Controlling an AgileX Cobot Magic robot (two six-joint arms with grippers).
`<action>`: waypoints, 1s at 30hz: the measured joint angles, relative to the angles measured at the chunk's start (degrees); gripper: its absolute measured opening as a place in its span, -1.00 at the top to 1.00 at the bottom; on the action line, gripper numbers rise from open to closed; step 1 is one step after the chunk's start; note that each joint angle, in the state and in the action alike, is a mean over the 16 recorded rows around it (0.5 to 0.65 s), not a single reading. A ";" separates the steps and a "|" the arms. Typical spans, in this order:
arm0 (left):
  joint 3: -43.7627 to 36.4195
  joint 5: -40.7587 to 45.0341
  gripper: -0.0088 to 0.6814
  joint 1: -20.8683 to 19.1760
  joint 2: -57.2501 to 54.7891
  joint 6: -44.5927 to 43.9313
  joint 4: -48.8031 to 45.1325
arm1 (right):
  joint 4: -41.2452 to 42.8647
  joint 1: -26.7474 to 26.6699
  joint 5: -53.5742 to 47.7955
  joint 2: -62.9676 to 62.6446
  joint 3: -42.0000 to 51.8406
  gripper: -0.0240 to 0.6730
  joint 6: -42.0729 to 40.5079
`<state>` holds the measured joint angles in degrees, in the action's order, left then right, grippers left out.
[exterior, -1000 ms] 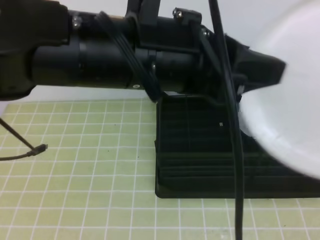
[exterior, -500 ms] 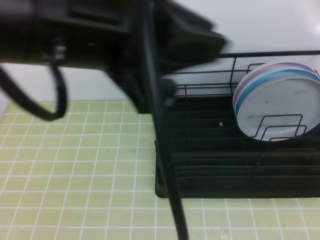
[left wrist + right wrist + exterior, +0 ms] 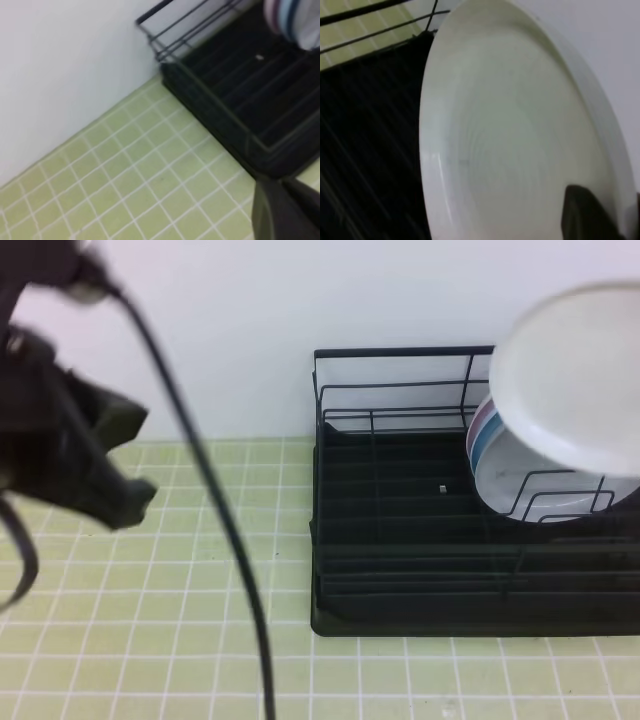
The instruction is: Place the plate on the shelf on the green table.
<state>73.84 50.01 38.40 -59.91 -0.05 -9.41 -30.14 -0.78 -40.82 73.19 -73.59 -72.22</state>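
The plain white plate [image 3: 570, 370] hangs tilted in the air over the right end of the black wire shelf [image 3: 400, 540], which stands on the green table [image 3: 180, 570]. In the right wrist view the plate [image 3: 510, 135] fills the frame and a dark finger [image 3: 587, 215] of my right gripper presses on its rim, so the gripper is shut on it. The right gripper is out of the high view. My left arm [image 3: 70, 450] is a dark blur at the far left, away from the shelf. Its gripper [image 3: 280, 205] shows only as a dark shape, its opening unclear.
Pink, light blue and marbled white plates [image 3: 500, 465] stand upright in the shelf's wire loops, just below the held plate. A black cable [image 3: 215, 530] hangs across the left-middle of the high view. A white wall [image 3: 300, 300] runs behind the table.
My left arm has swung from in front of the shelf to the far left. The white plate left the view half a second ago and now shows again, higher, over the shelf's right end.
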 joint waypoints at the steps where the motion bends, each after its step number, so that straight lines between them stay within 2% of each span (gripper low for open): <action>1: -2.12 -1.05 0.97 0.00 1.06 1.92 -1.73 | 1.52 -0.19 -0.68 0.93 -0.95 0.94 0.24; 16: -35.01 -32.40 0.98 0.00 12.87 28.05 -28.71 | 14.22 -6.56 2.29 8.59 -4.01 0.94 -7.54; 22: -41.00 -40.14 0.98 0.00 13.35 36.12 -40.12 | 15.90 -7.72 4.33 11.34 -4.01 0.94 -8.75; 30: -42.95 -43.00 0.98 0.00 13.31 42.51 -48.57 | 17.01 -7.78 5.34 15.40 -4.01 0.94 -9.16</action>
<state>30.88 7.02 38.40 -46.60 42.46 -57.98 -13.13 -8.56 -35.48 88.58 -77.60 -81.37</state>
